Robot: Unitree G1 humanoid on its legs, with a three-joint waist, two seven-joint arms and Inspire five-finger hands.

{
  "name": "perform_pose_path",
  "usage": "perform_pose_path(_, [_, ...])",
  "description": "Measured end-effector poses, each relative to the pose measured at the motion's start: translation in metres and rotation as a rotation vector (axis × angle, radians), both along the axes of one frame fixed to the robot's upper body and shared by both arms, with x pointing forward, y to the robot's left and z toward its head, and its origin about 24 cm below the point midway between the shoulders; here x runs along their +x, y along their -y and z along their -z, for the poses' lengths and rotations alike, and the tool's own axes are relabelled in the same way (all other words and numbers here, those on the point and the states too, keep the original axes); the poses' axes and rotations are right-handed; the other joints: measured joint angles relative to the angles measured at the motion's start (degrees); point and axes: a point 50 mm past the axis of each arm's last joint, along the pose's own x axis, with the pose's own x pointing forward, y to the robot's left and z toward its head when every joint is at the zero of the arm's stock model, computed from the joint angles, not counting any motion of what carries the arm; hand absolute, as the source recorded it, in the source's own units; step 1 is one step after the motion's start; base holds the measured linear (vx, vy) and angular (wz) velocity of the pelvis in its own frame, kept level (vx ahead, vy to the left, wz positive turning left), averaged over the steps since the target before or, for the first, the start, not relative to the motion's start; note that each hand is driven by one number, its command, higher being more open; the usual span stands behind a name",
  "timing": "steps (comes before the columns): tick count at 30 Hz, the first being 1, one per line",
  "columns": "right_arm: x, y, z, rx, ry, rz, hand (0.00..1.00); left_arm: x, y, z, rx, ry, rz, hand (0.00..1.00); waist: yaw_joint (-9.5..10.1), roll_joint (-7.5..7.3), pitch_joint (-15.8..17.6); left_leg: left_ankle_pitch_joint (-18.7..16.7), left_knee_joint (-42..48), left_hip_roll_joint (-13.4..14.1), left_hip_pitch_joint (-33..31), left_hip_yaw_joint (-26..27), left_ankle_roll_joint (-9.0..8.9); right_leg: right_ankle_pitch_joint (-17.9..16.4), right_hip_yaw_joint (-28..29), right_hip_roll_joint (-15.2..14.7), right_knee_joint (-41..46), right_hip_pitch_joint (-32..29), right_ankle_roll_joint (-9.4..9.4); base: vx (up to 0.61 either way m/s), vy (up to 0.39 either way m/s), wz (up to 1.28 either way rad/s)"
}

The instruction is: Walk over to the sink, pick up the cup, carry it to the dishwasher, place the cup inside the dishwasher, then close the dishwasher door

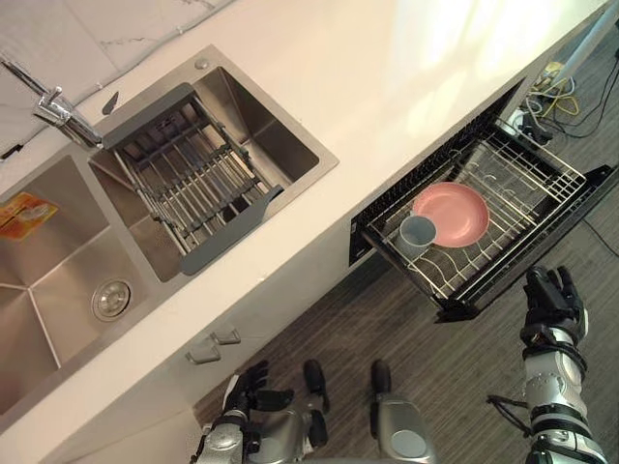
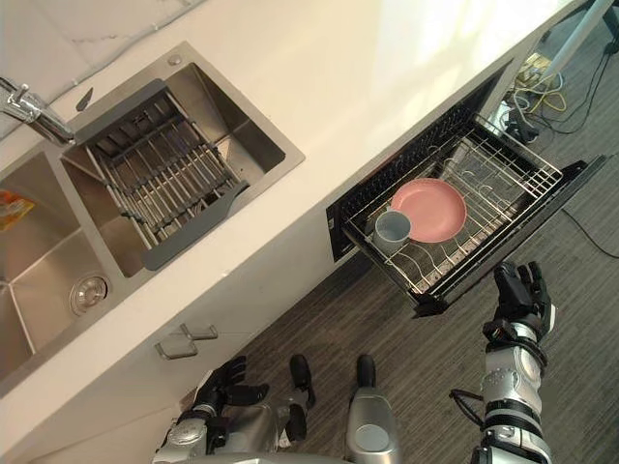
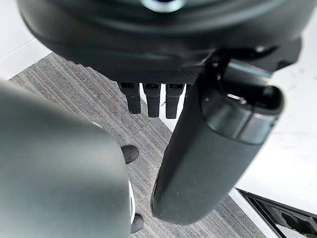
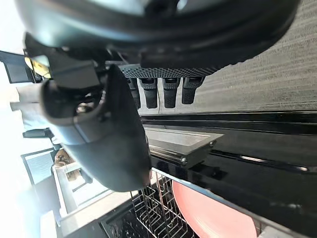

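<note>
A grey-blue cup [image 1: 418, 235] stands upright in the wire rack [image 1: 503, 184] of the open dishwasher, touching a pink plate [image 1: 452, 214] that lies beside it. The black dishwasher door [image 1: 542, 244] is pulled out from under the counter. My right hand [image 1: 553, 300] is open, its fingers straight, just outside the door's outer edge and apart from it. In the right wrist view the fingers [image 4: 163, 91] point at the black door [image 4: 237, 163], with the plate [image 4: 213, 218] past it. My left hand [image 1: 253, 387] hangs open and low by my body, holding nothing.
A double steel sink [image 1: 58, 280] with a drying rack [image 1: 189, 179] and a faucet [image 1: 58, 111] is set in the white counter [image 1: 387, 87] to my left. A cabinet handle [image 1: 215, 346] sticks out below it. Cables [image 1: 556, 92] lie on the floor beyond the dishwasher.
</note>
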Motion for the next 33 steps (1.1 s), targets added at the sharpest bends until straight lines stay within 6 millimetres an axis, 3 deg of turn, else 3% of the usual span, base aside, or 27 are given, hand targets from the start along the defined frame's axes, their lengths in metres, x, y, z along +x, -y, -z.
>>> perform_pose_path(7, [0.033,-0.014,-0.024,-0.046,0.065,-0.087,0.90,0.008,0.001,-0.004,-0.004,0.035,0.002,0.90,-0.03,0.54,1.87,0.49,1.40,0.22,-2.15,-1.67,0.30,0.65,-1.77,0.10,-0.16,-0.56,-0.41,0.00,-0.017,0.13])
perform_pose_path(11, [0.058,-0.025,-0.048,-0.083,0.128,-0.142,0.90,0.015,0.002,-0.009,-0.013,0.072,-0.011,0.90,0.43,1.14,4.10,0.61,2.31,0.22,-3.12,-3.22,0.14,0.68,-2.96,0.08,-0.15,-0.54,-0.45,0.00,-0.012,0.15])
perform_pose_path(17, [0.089,-0.040,-0.078,-0.131,0.175,-0.207,0.90,0.020,0.002,-0.011,-0.013,0.091,-0.021,0.90,1.32,1.42,4.78,1.19,2.37,0.21,-4.77,-4.58,-0.09,0.76,-4.45,0.07,-0.16,-1.42,-0.57,0.00,-0.008,0.13])
perform_pose_path(31, [0.127,-0.047,-0.117,-0.275,0.058,-0.217,0.90,0.028,-0.003,-0.016,-0.004,0.131,-0.061,0.90,3.22,1.28,6.08,2.33,2.73,-0.19,-6.56,-8.06,-0.11,0.82,-7.61,-0.20,-0.11,-1.48,-0.68,-0.01,0.002,0.13])
perform_pose_path(33, [0.136,-0.048,-0.129,-0.278,0.035,-0.212,0.90,0.028,-0.005,-0.017,0.005,0.130,-0.060,0.90,3.58,1.27,6.09,2.63,2.35,-0.15,-6.50,-8.33,0.31,0.94,-7.77,-0.09,-0.14,-1.47,-0.92,-0.02,0.002,0.03])
